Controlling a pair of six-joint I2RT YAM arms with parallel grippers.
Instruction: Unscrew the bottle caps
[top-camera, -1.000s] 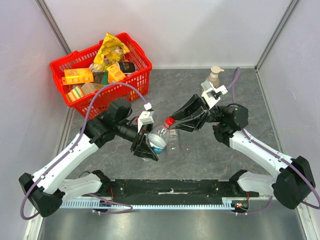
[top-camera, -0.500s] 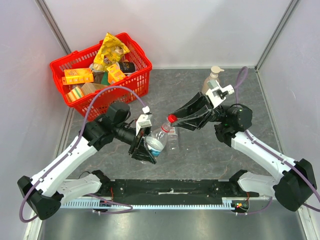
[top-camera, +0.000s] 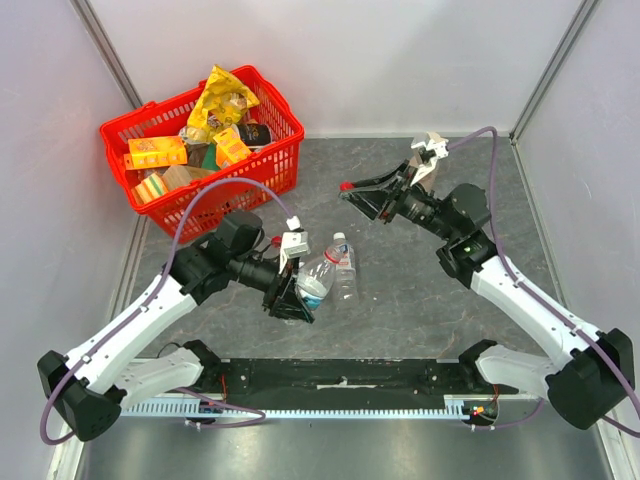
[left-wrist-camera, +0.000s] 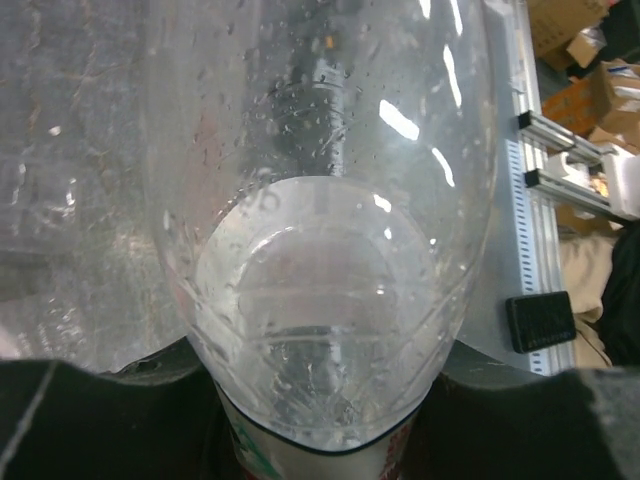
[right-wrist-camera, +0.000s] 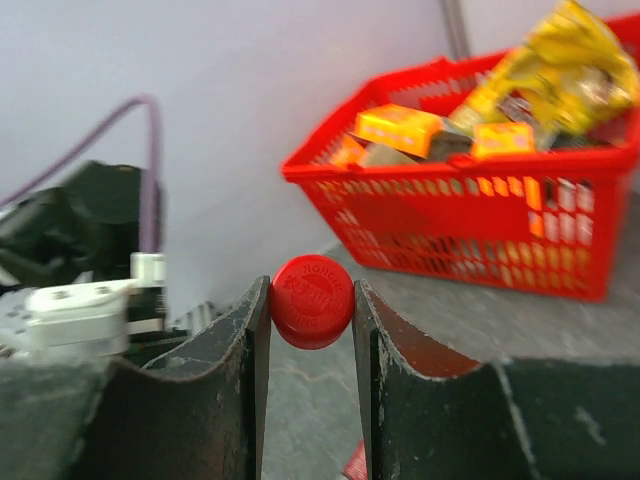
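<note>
**Right arm pulling clear with cap; bottle staying put**

- Right gripper (top-camera: 350, 190): pulling back from the bottle's neck, where it was sitting half a second ago. It is now hanging in the air toward the far side of the table (top-camera: 400, 300). Both fingers are pressing nearly closed on the cap.
- Cap (right-wrist-camera: 311, 301): red, riding flat-faced between the fingers, well apart from any bottle.
- Left gripper (top-camera: 292, 297): clamping the lower body of the bottle, hardly shifting since then.
- Bottle (top-camera: 318, 278): tilting neck-up toward the centre, a little water pooling at its base in the left wrist view. The neck appears bare, though it is too small to be sure.
- Second bottle (top-camera: 346, 275): lying just beside the first. Contact cannot be told.
- Basket (top-camera: 283, 108): red, sitting at the far left, full of packets.
- Step in hand, as judged: one cap is coming off and the unscrewing of this bottle is done.
- Next move, as judged: this is calling for a spot to set the cap down, then a fresh grip on a capped bottle.
</note>
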